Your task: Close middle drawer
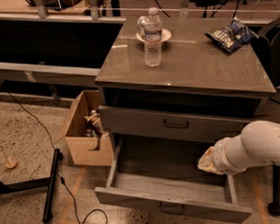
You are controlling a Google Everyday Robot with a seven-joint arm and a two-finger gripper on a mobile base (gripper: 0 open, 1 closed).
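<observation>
The middle drawer [134, 199] is pulled far out of the grey cabinet. It has a low flat front panel with a small dark wire handle [171, 208], and its inside looks bare. My gripper [207, 161], tan at the end of my white arm [256, 146], hangs over the drawer's right rear part, just under the drawer above. It touches nothing that I can see.
The upper drawer [145, 120], with a taller front, stands slightly out. On the cabinet top [194, 70] are a water bottle [152, 39], a small plate [165, 35] and a chip bag [229, 34]. An open cardboard box [83, 150] and a black bar [51, 184] lie at the left.
</observation>
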